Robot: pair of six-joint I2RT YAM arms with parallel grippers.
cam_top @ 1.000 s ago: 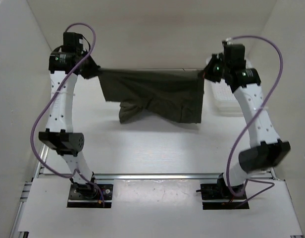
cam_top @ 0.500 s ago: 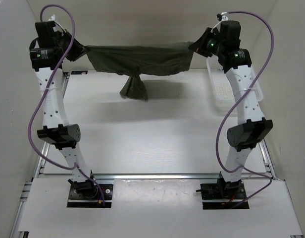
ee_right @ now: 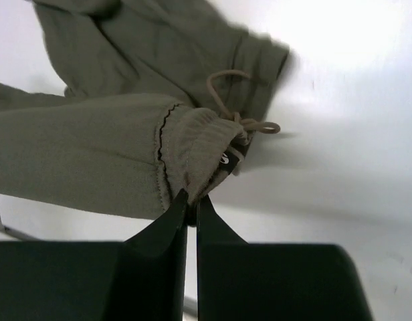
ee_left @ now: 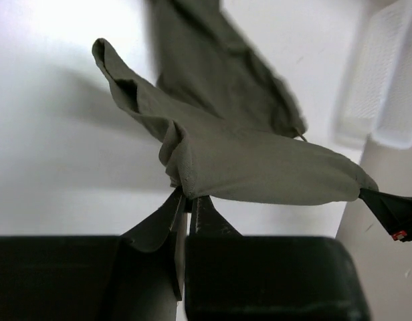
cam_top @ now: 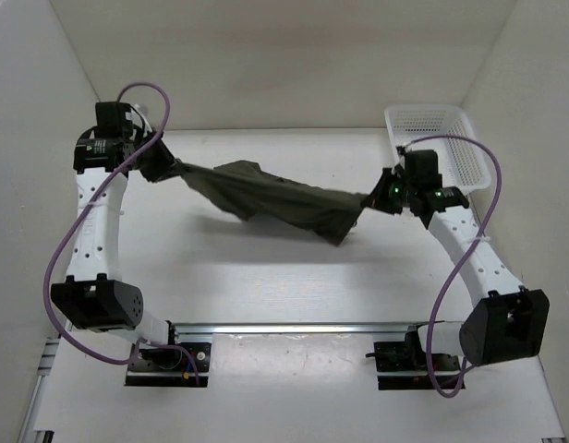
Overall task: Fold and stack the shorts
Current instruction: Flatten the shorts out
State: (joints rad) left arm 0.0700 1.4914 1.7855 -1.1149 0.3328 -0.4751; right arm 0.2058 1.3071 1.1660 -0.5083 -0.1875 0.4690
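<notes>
White tabletop (cam_top: 266, 277), white walls (cam_top: 266, 65), white mesh plastic basket (cam_top: 423, 110) far right; dark olive-green fabric shorts (cam_top: 275, 198) stretched between left gripper (cam_top: 163, 168) and right gripper (cam_top: 370, 197), both pinched on cloth.

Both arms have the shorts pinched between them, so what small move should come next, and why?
Probably lower the left pincer and right pincer together, keeping tension, to lay the shorts flat on the table. Each grips one end, and the fabric hangs twisted between them.

shorts (cam_top: 284, 198): soft matt olive cloth; basket (cam_top: 430, 111): white perforated plastic; table (cam_top: 266, 268): smooth matt white
</notes>
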